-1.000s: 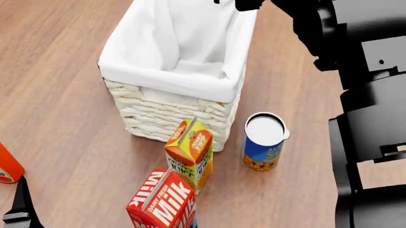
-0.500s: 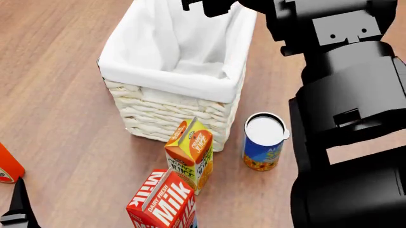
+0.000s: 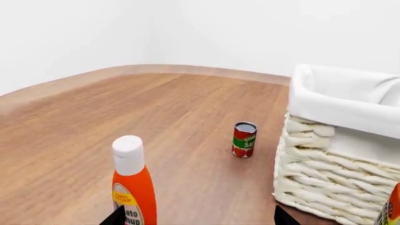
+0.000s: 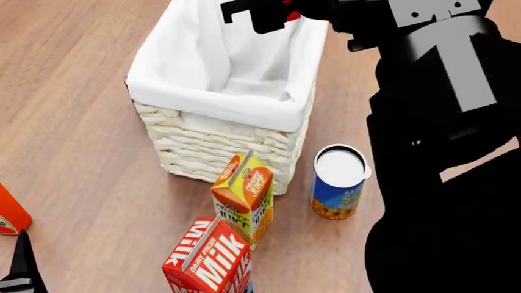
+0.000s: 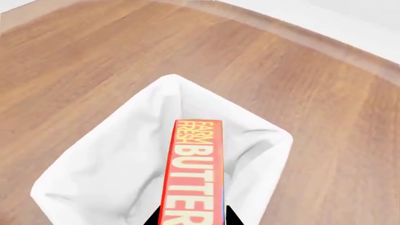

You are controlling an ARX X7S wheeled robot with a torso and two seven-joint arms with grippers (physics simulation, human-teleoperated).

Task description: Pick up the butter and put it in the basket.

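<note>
The butter [image 5: 194,171], a flat red-orange box with "FARM FRESH BUTTER" lettering, is clamped between the black fingertips of my right gripper [image 5: 192,219]. It hangs above the open mouth of the basket [image 5: 106,164]. In the head view the right gripper [image 4: 262,12] is over the far end of the basket [image 4: 224,143], and only a sliver of the butter [image 4: 287,2] shows. My left gripper [image 3: 198,220] is open and empty, low by the table's near left, and the woven basket wall [image 3: 331,173] is off to one side of it.
A milk carton [image 4: 213,259] and a juice carton [image 4: 244,196] stand in front of the basket, with a blue can [image 4: 338,183] beside them. An orange ketchup bottle [image 3: 132,187] is close to the left gripper. A tomato can [image 3: 244,139] stands farther off.
My right arm has swung left, and the gripper with the butter has moved from the basket's far right corner to over its opening. The left arm has barely moved.
</note>
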